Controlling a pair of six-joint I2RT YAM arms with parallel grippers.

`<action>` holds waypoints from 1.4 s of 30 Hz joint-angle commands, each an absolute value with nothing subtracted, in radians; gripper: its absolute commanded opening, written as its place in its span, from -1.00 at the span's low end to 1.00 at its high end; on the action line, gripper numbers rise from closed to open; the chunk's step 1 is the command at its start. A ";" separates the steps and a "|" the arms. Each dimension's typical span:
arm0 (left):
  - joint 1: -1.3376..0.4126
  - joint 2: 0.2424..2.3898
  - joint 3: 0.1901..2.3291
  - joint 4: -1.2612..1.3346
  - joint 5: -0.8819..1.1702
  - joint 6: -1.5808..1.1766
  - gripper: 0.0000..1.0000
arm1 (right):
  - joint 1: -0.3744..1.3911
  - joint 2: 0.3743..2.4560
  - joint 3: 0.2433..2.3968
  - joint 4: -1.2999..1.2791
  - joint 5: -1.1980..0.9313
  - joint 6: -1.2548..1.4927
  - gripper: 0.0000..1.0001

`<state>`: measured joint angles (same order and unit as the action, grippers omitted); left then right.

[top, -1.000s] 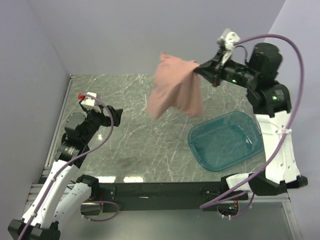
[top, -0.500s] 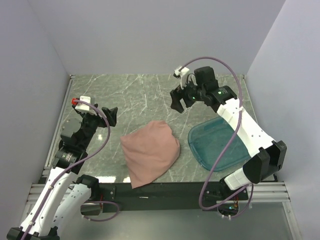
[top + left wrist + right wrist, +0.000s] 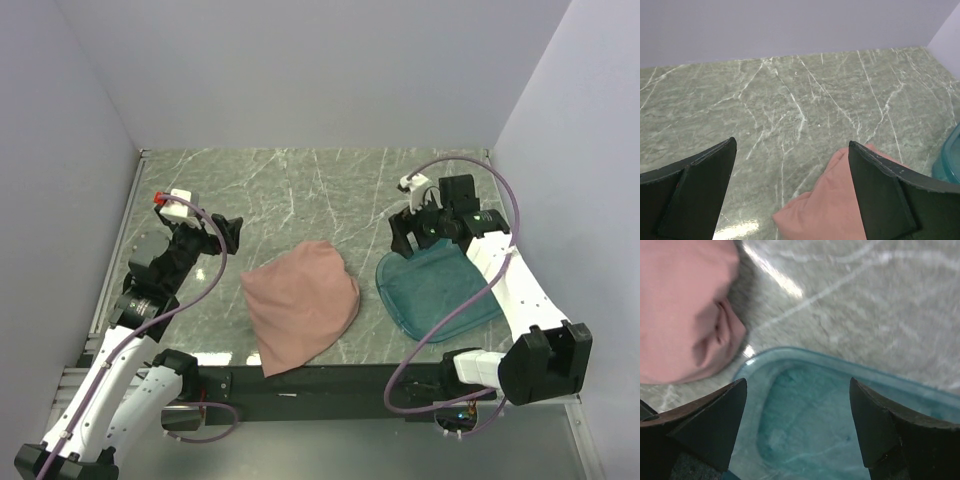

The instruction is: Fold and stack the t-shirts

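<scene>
A salmon-pink t-shirt (image 3: 300, 305) lies mostly flat on the marble table, near the front edge. No gripper holds it. My left gripper (image 3: 228, 232) hovers open just left of and behind the shirt; in the left wrist view the t-shirt (image 3: 830, 210) lies low between and under the right finger (image 3: 890, 200), with the gripper (image 3: 791, 142) empty. My right gripper (image 3: 405, 235) is open over the teal tub's left rim, to the right of the shirt. In the right wrist view the gripper (image 3: 797, 382) spans the tub, and the t-shirt (image 3: 680, 305) fills the upper left.
The translucent teal tub (image 3: 452, 300) sits at the front right with nothing in it; its interior (image 3: 815, 405) fills the right wrist view and its rim (image 3: 950, 160) shows at the left wrist view's right edge. Grey walls enclose the table on three sides.
The right gripper opened and let go of the t-shirt, which dropped from the air onto the table. The right arm swung down toward the tub. The left arm shifted only slightly.
</scene>
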<state>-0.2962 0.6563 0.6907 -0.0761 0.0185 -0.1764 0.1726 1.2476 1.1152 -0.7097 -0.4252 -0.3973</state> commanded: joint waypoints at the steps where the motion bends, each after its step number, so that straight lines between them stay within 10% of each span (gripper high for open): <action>1: -0.299 0.649 0.713 -0.052 0.052 -0.179 0.99 | 0.146 1.226 1.075 -0.686 -0.378 -0.393 0.78; 7: -0.301 0.640 0.712 -0.052 0.055 -0.178 0.99 | 0.144 1.264 1.075 -0.774 -0.477 -0.816 0.36; 15: -0.305 0.643 0.712 -0.054 0.061 -0.175 0.99 | 0.132 1.342 1.072 -0.933 -0.375 -1.482 0.39; 26: -0.305 0.658 0.710 -0.052 0.066 -0.167 0.99 | 0.107 1.635 1.169 -0.818 -0.307 -1.539 0.35; 36: -0.305 0.661 0.710 -0.054 0.074 -0.164 0.99 | 0.026 1.680 1.247 -0.759 -0.439 -1.340 -0.70; 42: -0.307 0.660 0.712 -0.052 0.081 -0.166 0.99 | -0.029 1.810 1.437 -0.638 -0.258 -0.831 -1.00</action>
<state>-0.3019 0.6640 0.6907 -0.0788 0.0589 -0.1768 -0.0025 1.7435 1.3178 -0.7918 -0.3523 -1.1511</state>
